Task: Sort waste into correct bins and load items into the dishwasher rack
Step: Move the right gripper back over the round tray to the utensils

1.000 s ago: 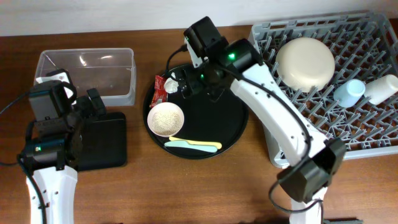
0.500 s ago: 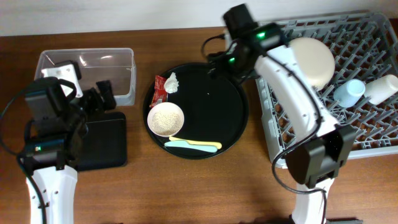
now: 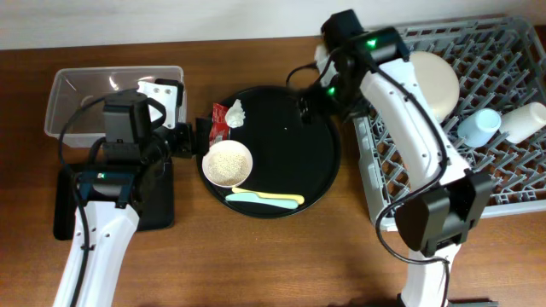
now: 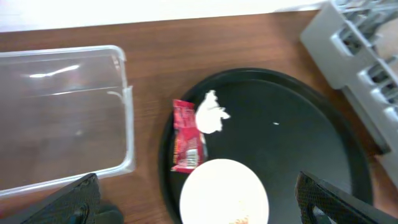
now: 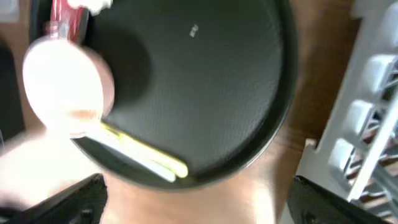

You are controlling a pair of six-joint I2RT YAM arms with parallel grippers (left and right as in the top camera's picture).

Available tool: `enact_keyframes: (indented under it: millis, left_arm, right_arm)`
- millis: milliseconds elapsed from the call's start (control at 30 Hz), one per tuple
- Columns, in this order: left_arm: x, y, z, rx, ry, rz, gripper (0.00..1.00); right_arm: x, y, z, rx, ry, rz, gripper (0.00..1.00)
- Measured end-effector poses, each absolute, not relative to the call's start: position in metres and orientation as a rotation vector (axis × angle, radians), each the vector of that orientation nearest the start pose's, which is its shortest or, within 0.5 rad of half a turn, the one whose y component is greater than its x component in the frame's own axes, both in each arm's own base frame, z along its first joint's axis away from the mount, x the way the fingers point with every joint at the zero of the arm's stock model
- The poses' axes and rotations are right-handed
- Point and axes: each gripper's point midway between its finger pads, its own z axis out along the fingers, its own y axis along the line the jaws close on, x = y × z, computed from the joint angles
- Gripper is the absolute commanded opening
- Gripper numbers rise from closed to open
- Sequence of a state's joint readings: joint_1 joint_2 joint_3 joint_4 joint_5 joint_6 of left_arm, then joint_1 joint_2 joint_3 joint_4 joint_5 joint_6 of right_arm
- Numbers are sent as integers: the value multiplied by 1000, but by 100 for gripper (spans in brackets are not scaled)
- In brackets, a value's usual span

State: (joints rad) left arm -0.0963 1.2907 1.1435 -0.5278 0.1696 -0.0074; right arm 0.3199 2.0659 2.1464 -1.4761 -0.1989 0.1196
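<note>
Table (image 3: pixel 256 264), contents from left to right.

- Clear tub (image 3: pixel 64 85): far left, at the back edge.
- Shallow black tray (image 3: pixel 64 213): just in front of the tub, partly under the left arm.
- Left gripper (image 4: pixel 199 186): between the tub and the round black tray (image 3: pixel 290 153), pointing at the tray's left side. The fingers are spread wide and hold nothing.
- Red wrapper (image 3: pixel 219 122): lies on the round tray's upper-left rim.
- Tissue scrap (image 3: pixel 235 109): touches the wrapper's upper right end, on the tray.
- Pink bowl (image 3: pixel 228 164): upright on the tray's left part, just below the wrapper, with the rice (image 3: pixel 227 160) heaped inside.
- Pale blue utensil (image 3: pixel 246 197) and yellow utensil (image 3: pixel 283 199): lie flat side by side at the tray's front, just below the bowl.
- Right gripper (image 5: pixel 199 186): above the tray's upper right part, near the rack's left edge. The fingers are wide apart and empty.
- Dishwasher rack (image 3: pixel 503 183): far right.
- Cream bowl (image 3: pixel 426 81): in the rack's back left part.
- Light blue cup (image 3: pixel 479 126) and white cup (image 3: pixel 525 119): in the rack to the right of the bowl, side by side.
</note>
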Motion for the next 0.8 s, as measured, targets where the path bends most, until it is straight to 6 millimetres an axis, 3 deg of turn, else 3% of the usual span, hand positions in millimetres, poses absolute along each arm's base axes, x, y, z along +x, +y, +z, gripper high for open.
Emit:
enact_keyframes:
  millis: [67, 100, 133, 200, 233, 267, 300, 400, 533, 733, 800]
  left_arm:
    - [385, -58, 238, 161, 2240, -220, 100]
    - [386, -51, 238, 127, 2242, -208, 100]
    - [388, -42, 238, 87, 2243, -195, 100]
    - [390, -21, 239, -6, 2242, -161, 100]
    - [390, 3, 242, -91, 2228, -126, 100]
    - [390, 13, 244, -126, 2219, -113, 100]
    - [389, 23, 246, -158, 2210, -97, 100]
    - [385, 47, 252, -236, 2186, -60, 100]
    - [383, 60, 253, -273, 2180, -37, 100]
    - [383, 61, 253, -276, 2180, -33, 100]
    - [383, 61, 253, -276, 2180, -33, 100]
  right_arm:
    - [375, 178, 184, -489, 3008, 348, 79]
    - [365, 186, 182, -578, 3019, 345, 70]
    - [357, 193, 179, -648, 3024, 344, 69]
    - [332, 215, 165, -876, 3025, 334, 64]
    - [325, 221, 160, -935, 3028, 331, 59]
    - [317, 228, 153, -1011, 3020, 328, 45]
    - [310, 233, 145, -1079, 3014, 325, 38]
    - [289, 247, 114, -1306, 2970, 324, 40]
    - [277, 251, 75, -1469, 2911, 327, 61]
    - [274, 249, 36, -1642, 2780, 340, 60]
    - [279, 253, 28, -1673, 2718, 343, 54]
